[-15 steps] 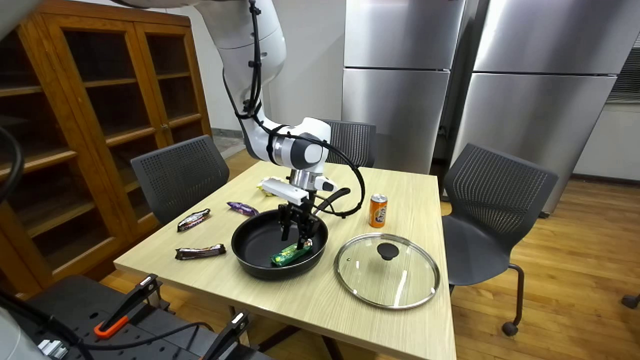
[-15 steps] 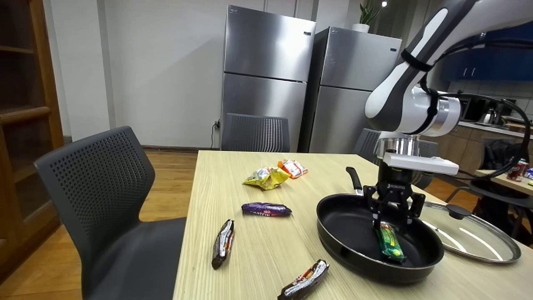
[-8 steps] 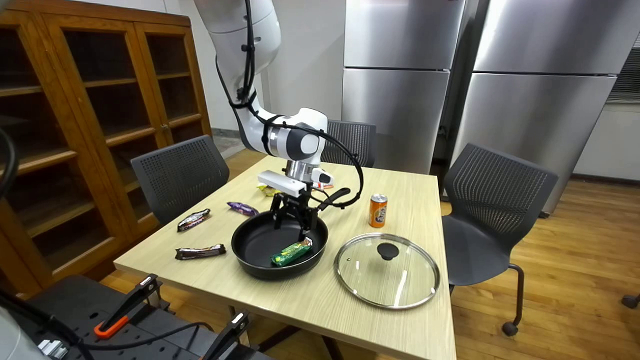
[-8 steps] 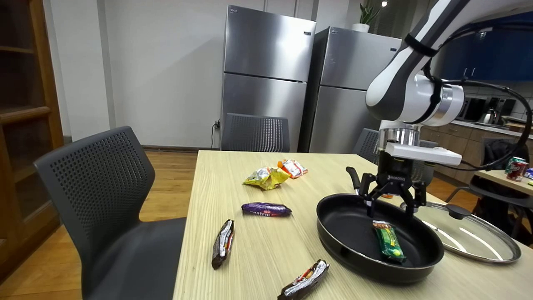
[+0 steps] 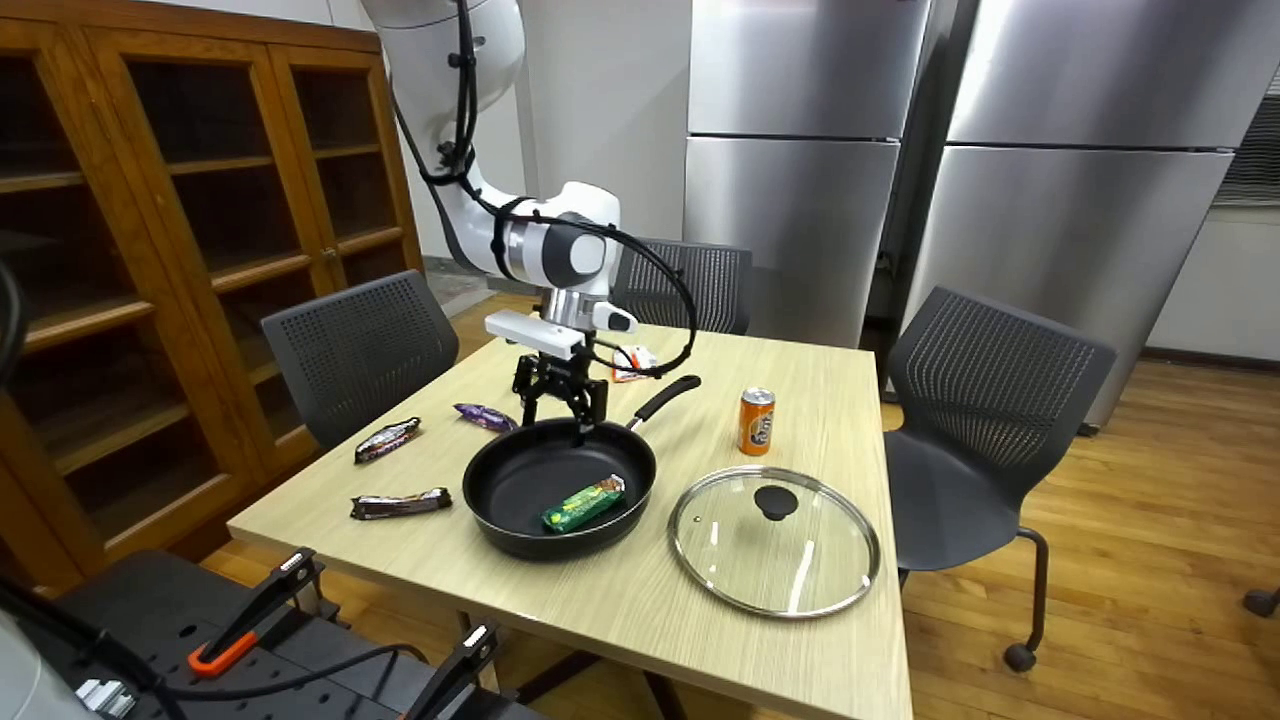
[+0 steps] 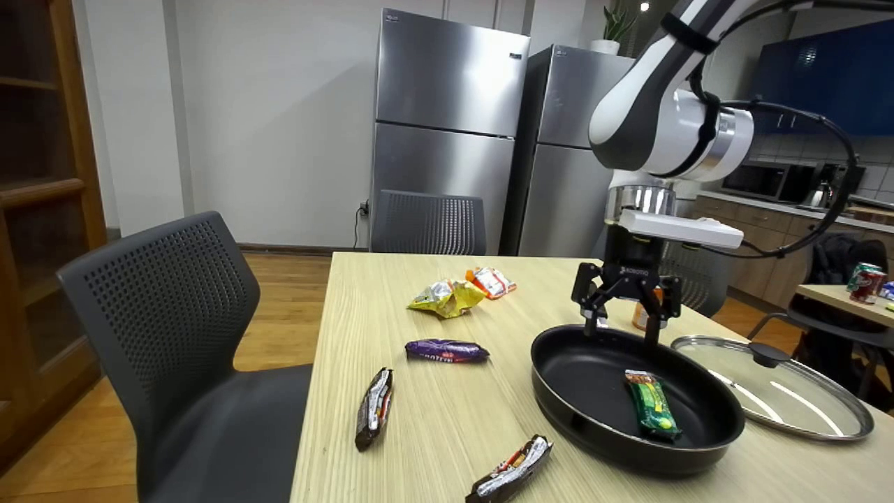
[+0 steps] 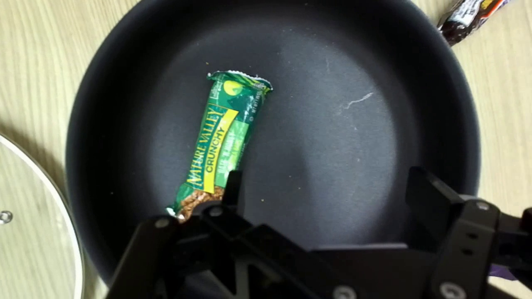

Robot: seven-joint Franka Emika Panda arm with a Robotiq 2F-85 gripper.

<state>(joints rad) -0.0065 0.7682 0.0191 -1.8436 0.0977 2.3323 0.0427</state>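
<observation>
Nature Valley bar (image 7: 224, 128) lies in frying pan (image 5: 515, 490); placement appears complete. Gripper (image 6: 621, 332), spread wide and empty, hangs above pan rim. Glass lid (image 5: 745, 550) (still off) lies beside pan.

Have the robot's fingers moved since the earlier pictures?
Yes, the fingers moved up and leftward in an exterior view, judged against the unmoved frying pan.

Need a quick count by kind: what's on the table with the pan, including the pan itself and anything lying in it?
Pan: 1
Glass lid: 1
Drink can: 1
Wrapped bars: 4 (green bar inside the pan, purple bar, dark bar, second dark bar)
Packets: 2 (yellow packet, white-and-orange packet)
Total: 9
</observation>
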